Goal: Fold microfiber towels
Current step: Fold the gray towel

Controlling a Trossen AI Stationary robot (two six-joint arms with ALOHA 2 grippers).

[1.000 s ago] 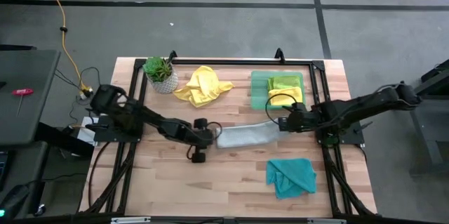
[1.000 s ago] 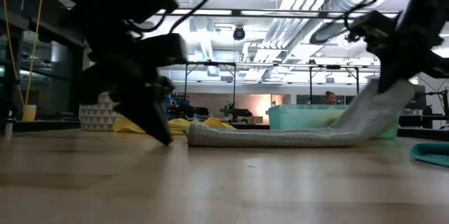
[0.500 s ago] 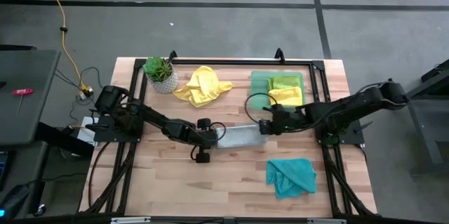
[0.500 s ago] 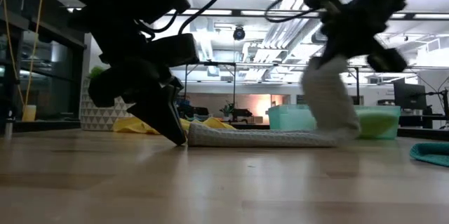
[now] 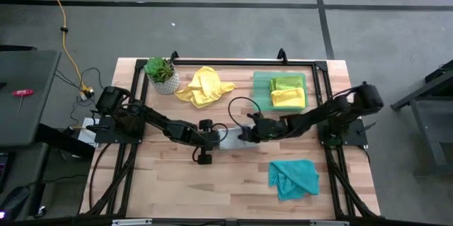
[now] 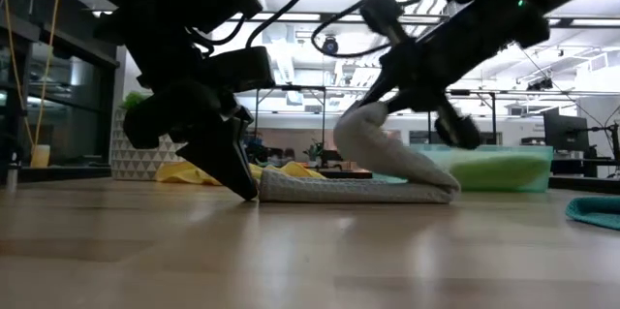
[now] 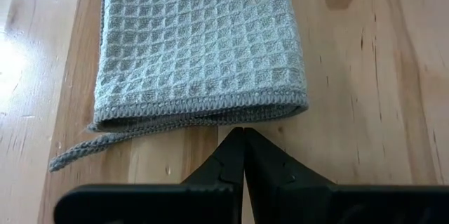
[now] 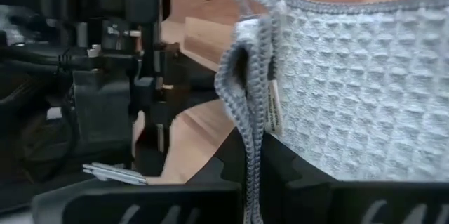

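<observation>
Right tool [image 8: 254, 155] pinching waffle-weave grey towel [image 7: 200, 41]

Waffle-textured grey cloth towel [image 7: 200, 45] on smooth, pale wood-grain table [image 7: 372, 76].

Left gripper [image 5: 214, 138] just left of folded towel [image 5: 232, 138]; right gripper [image 5: 248, 133] above it.
</observation>
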